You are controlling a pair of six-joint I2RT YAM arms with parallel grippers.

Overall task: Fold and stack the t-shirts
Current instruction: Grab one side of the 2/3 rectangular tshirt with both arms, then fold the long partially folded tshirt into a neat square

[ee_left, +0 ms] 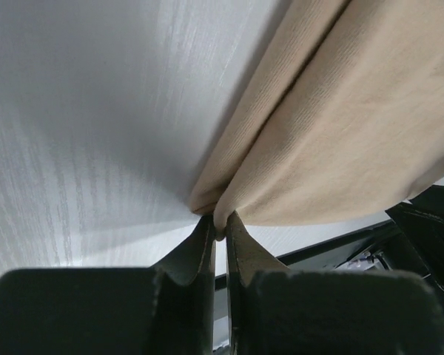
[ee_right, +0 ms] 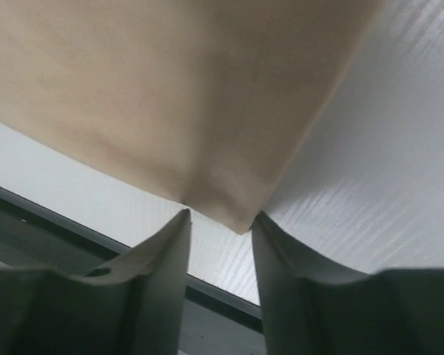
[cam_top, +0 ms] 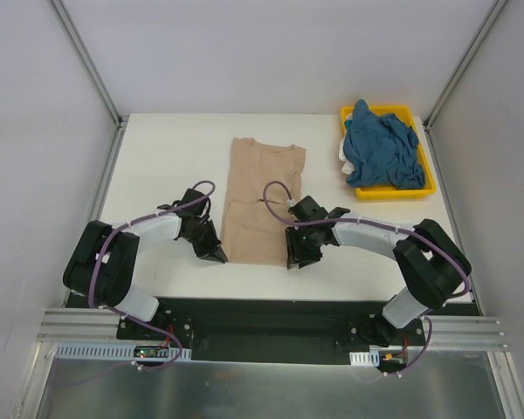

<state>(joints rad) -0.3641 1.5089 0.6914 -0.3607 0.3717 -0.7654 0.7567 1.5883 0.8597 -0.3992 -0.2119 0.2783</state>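
A tan-beige t-shirt (cam_top: 262,196) lies lengthwise in a narrow strip on the middle of the white table. My left gripper (cam_top: 217,255) is at its near left corner. In the left wrist view the gripper (ee_left: 219,225) is shut on a pinch of that tan cloth (ee_left: 340,126). My right gripper (cam_top: 294,260) is at the near right corner. In the right wrist view its jaws (ee_right: 222,218) stand apart, with the tip of the tan corner (ee_right: 170,96) hanging between the fingertips, not pinched. A crumpled teal-blue t-shirt (cam_top: 380,144) lies in the tray.
A yellow plastic tray (cam_top: 393,193) stands at the back right of the table and holds the teal shirt over something white. The table's near edge and the black base rail (cam_top: 262,319) run just on the near side of both grippers. Grey walls enclose the table.
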